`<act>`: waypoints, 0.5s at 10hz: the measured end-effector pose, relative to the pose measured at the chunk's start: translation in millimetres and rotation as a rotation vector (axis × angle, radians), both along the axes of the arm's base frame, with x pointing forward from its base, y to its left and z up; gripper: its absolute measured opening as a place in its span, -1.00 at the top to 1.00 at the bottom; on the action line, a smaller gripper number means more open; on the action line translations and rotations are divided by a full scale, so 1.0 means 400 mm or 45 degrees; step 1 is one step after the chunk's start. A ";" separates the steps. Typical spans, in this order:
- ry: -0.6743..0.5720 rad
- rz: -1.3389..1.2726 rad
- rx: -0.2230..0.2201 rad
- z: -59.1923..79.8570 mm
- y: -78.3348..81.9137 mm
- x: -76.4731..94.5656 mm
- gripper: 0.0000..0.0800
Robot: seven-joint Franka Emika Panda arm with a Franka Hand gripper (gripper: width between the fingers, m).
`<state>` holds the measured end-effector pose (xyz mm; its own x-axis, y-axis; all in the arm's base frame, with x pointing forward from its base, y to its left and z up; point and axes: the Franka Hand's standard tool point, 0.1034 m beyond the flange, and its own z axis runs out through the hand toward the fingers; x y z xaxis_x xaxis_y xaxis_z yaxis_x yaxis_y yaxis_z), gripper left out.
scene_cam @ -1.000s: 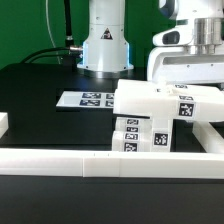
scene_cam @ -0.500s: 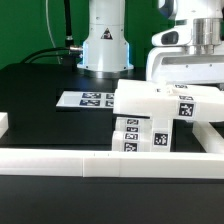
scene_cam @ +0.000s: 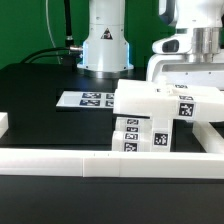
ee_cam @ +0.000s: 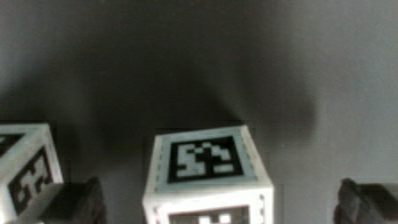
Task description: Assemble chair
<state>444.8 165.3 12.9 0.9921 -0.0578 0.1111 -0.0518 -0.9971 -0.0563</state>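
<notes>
Arm (scene_cam: 192,20) lifted above chair (scene_cam: 150,108); black table (scene_cam: 40,100), green backdrop (scene_cam: 30,25).

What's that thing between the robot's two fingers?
The wrist view shows a tagged white chair post between the two dark fingers, with dark gaps on both sides. It may sit lower than them; I can't tell.

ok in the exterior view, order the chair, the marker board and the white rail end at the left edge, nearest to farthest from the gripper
From the gripper, which is up at the exterior view's right:
1. chair: directly below it, on the exterior view's right.
2. marker board: lying flat, left of the middle.
3. white rail end: at the exterior view's left edge, farthest.
</notes>
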 end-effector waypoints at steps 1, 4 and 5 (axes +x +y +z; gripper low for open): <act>0.004 0.000 -0.005 -0.007 -0.005 -0.006 -0.62; 0.004 -0.007 -0.012 -0.013 -0.017 -0.011 -0.32; 0.003 -0.007 -0.011 -0.013 -0.017 -0.011 0.02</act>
<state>440.5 158.4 7.8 0.9921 -0.0622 0.1090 -0.0573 -0.9972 -0.0472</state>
